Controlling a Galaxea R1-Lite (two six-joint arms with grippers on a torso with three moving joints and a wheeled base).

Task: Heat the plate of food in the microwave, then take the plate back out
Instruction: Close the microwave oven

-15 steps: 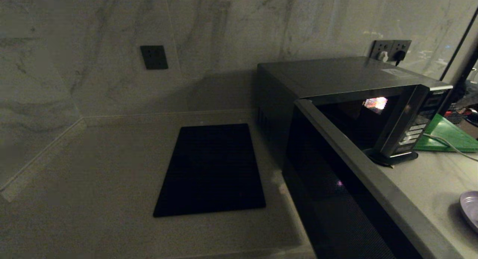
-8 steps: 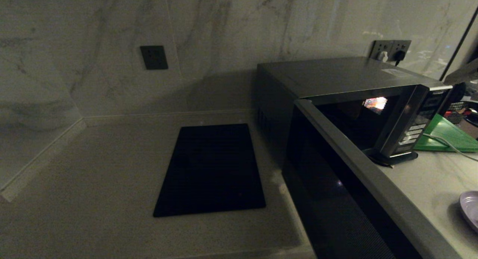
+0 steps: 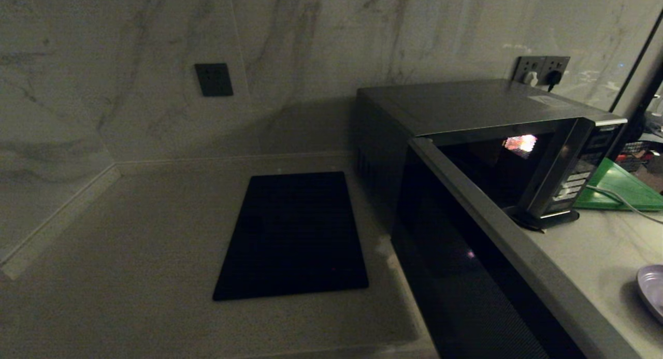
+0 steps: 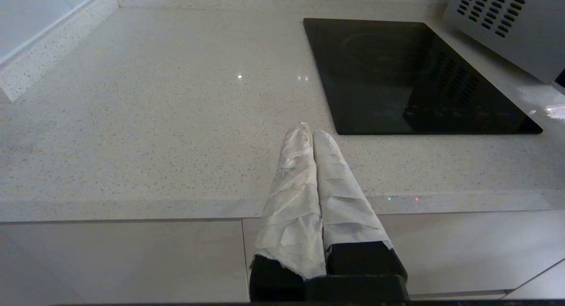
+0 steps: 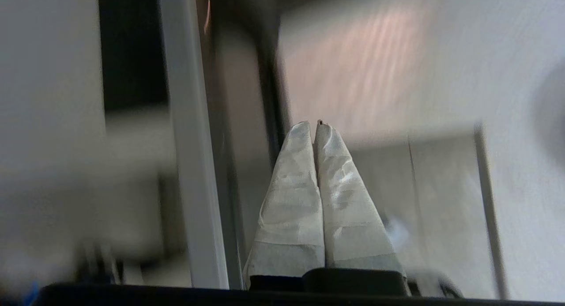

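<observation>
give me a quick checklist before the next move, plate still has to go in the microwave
1. Microwave door open: ok.
2. Plate of food in reach on the counter, only its rim in the head view: cannot tell.
3. Right gripper empty, fingers shut: ok.
4. Right gripper open for a grasp: not ok.
5. Left gripper parked, shut, above the counter edge near the black mat: ok.
6. Cavity free: cannot tell.

Head camera down over counter; left-wrist camera nearer, same black mat [image 3: 292, 234].
</observation>
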